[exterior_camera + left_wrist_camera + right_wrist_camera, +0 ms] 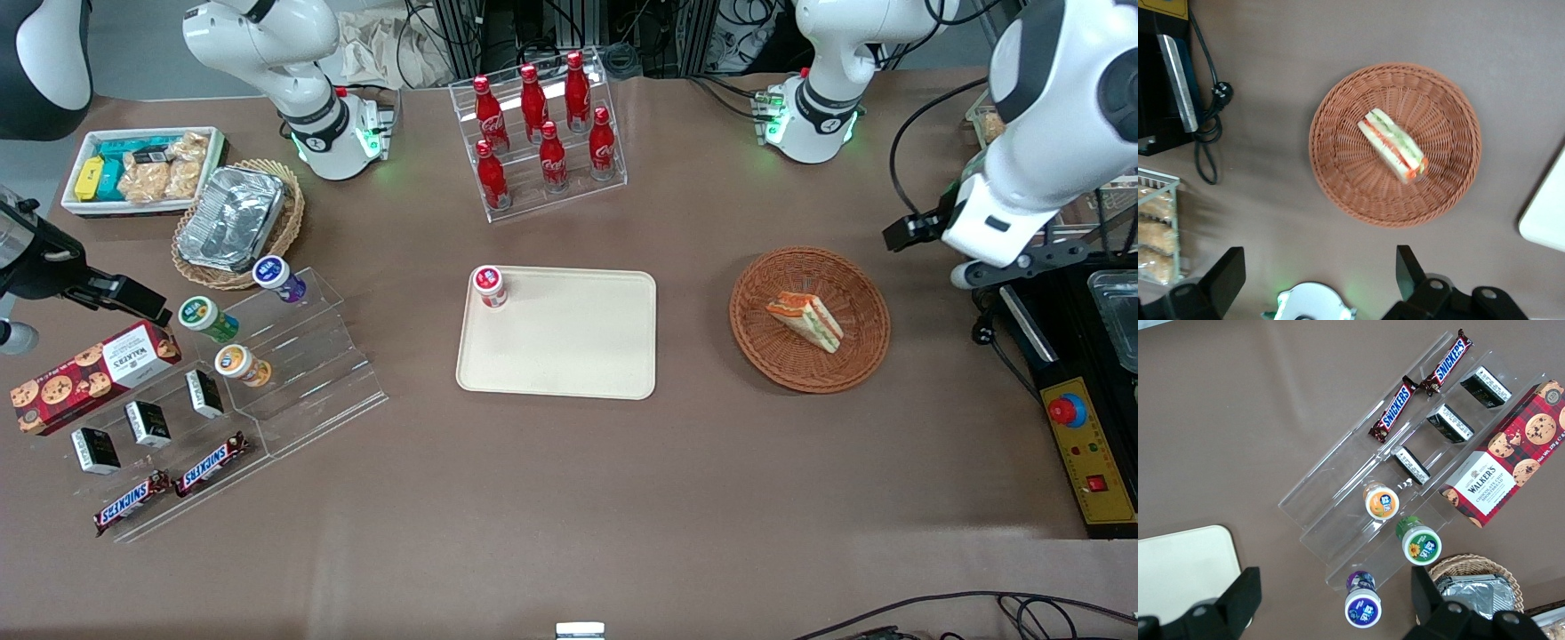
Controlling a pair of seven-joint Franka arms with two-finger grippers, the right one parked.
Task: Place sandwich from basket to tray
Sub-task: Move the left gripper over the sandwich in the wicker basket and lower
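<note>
The sandwich is a white-bread wedge with orange, red and green layers. It lies in the round reddish-brown basket, which stands beside the cream tray toward the working arm's end of the table. In the left wrist view the sandwich lies near the middle of the basket, and a corner of the tray shows. My gripper is open and empty, high above the bare table beside the basket, toward the working arm's end. Its fingers stand clear of the basket rim.
A small red-lidded cup stands on the tray's corner. A rack of red bottles stands farther from the camera. A control box lies at the working arm's end. A stepped acrylic stand with snacks lies toward the parked arm's end.
</note>
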